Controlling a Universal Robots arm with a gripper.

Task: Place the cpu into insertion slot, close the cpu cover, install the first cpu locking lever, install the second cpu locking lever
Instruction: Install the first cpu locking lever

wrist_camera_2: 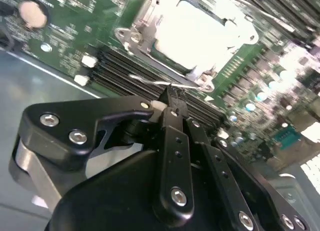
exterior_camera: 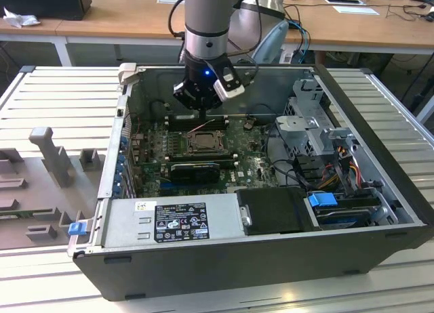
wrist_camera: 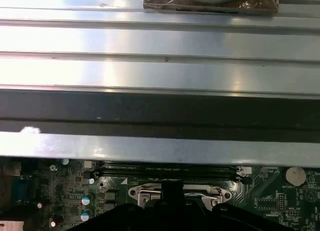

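Inside the open metal computer case [exterior_camera: 380, 211], the black gripper [wrist_camera_2: 172, 98] is hovering above the green board [exterior_camera: 237, 165], its narrow fingers [wrist_camera_2: 175, 141] pressed together near the square, shiny grey-rimmed insertion slot [wrist_camera_2: 200, 33].

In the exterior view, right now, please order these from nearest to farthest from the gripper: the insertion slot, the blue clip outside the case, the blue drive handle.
1. The insertion slot: just below the gripper, on the green board.
2. The blue drive handle: inside the case, toward the exterior view's right.
3. The blue clip: outside the case, at its corner on the exterior view's left.
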